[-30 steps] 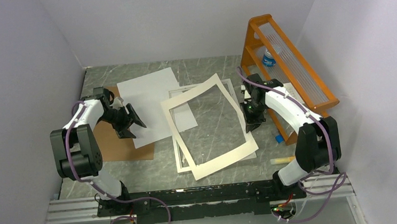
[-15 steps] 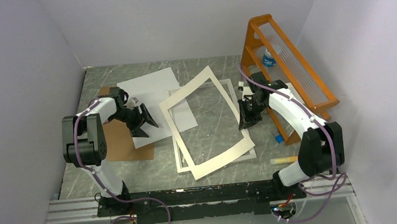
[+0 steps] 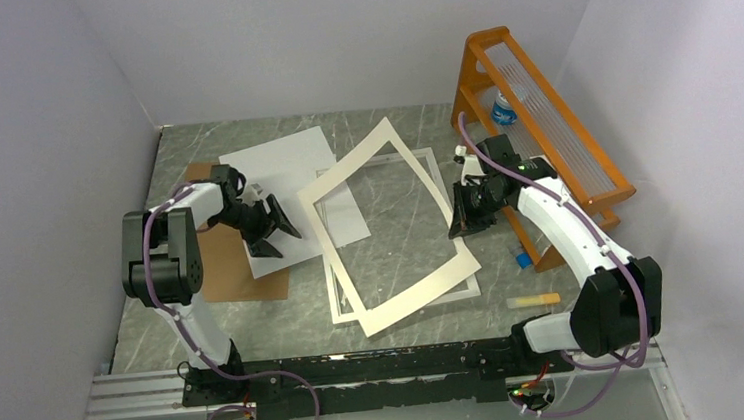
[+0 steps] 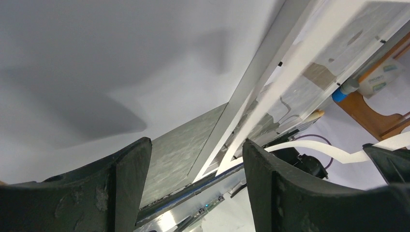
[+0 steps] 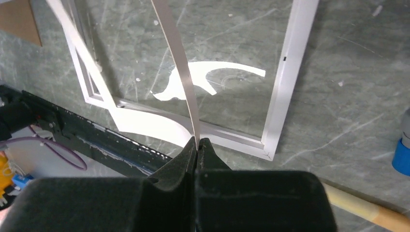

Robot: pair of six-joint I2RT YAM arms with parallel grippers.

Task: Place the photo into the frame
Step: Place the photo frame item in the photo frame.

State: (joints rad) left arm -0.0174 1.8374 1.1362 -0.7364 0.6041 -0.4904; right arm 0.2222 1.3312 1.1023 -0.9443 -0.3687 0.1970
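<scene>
Top external view: the photo [image 3: 285, 172], white reverse up, lay upper left of centre on the marbled counter [image 3: 287, 322]. Its long axis ran roughly top to bottom and its right part sat under the card mat [image 3: 398, 143], across the frame's left side. The left hand [image 3: 271, 224], wide open and empty, hung over the photo's lower edge, much the nearer. The right hand [image 3: 461, 215] was pinched on the mat's right edge, holding it tilted. Plain walls enclosed three sides.

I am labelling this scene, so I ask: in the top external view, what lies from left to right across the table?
Brown backing board → photo, white side up → card mat → right pincer, gripping the mat's edge → orange rack.
</scene>
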